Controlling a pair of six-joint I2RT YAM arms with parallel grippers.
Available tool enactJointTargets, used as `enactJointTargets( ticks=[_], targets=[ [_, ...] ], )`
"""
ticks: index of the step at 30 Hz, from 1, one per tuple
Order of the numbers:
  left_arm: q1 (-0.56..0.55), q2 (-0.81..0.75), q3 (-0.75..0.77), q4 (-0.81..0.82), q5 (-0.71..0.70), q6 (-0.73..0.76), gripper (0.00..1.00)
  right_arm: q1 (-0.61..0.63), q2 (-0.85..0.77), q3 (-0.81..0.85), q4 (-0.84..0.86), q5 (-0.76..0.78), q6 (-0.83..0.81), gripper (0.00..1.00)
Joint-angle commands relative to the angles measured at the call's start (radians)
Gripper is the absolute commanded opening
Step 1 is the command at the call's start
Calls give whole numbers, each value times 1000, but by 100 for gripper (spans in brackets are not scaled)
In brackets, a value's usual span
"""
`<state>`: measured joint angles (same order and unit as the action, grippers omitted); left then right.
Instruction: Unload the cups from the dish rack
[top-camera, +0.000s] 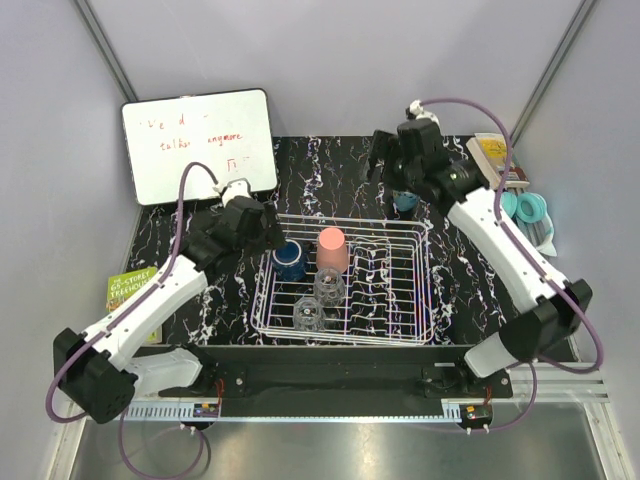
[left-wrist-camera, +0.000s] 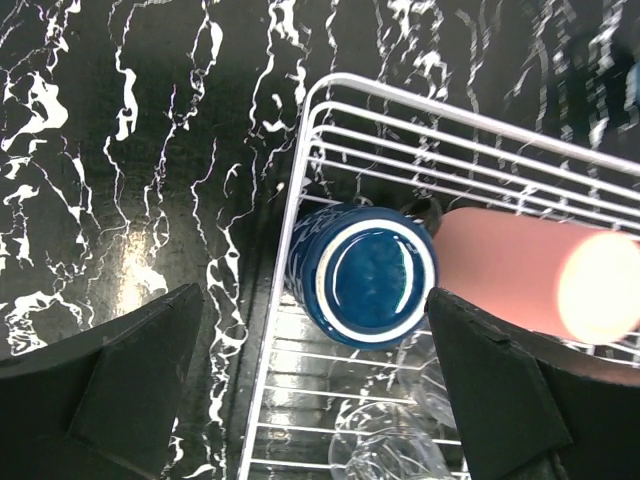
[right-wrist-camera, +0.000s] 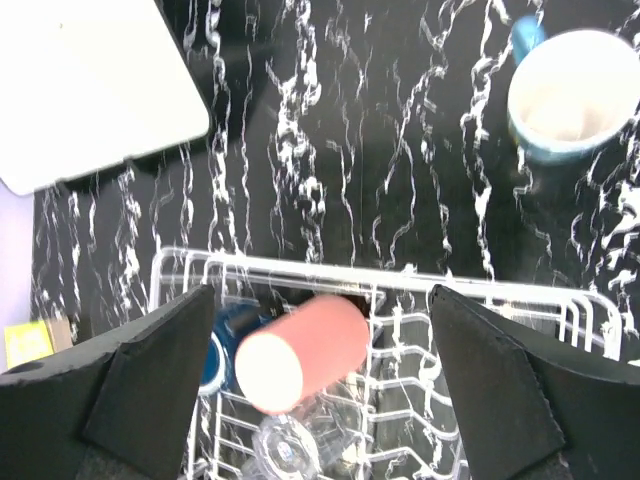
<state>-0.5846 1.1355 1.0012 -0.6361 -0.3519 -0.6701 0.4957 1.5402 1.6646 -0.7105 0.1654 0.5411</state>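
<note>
Now the left fingers (left-wrist-camera: 130, 370) are wide open over the blue cup (left-wrist-camera: 370, 275) in the rack (top-camera: 400, 280). The right fingers (right-wrist-camera: 500, 380) are open too. The mug (right-wrist-camera: 570, 95) stands on the desk (right-wrist-camera: 380, 150), I think at the rack's one o'clock.

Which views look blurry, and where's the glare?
Right wrist view: soft overall, pink tumbler most smeared. Left wrist view: blue cup sharp, tumbler's end washed out, glare on the table. Top view: crisp, evenly lit.
</note>
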Motion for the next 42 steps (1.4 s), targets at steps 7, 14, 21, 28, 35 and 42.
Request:
enactJointTargets(
  ticks=[7,14,21,28,35,42],
  targets=[
    [-47,145,97,38,7,43,99,46,-274,-396,183,51,-12,97],
    [-109,250,142,53,-10,29,99,47,-379,-500,194,51,-9,97],
    [-110,320,106,70,-12,1,99,47,-425,-582,200,46,7,97],
    [-106,383,93,102,-6,0,99,47,-436,-612,209,36,16,97],
    [-93,444,93,125,37,-6,99,47,-434,-632,213,28,22,97],
    [-90,471,85,127,42,-6,95,47,-436,-648,220,28,22,97]
  ],
)
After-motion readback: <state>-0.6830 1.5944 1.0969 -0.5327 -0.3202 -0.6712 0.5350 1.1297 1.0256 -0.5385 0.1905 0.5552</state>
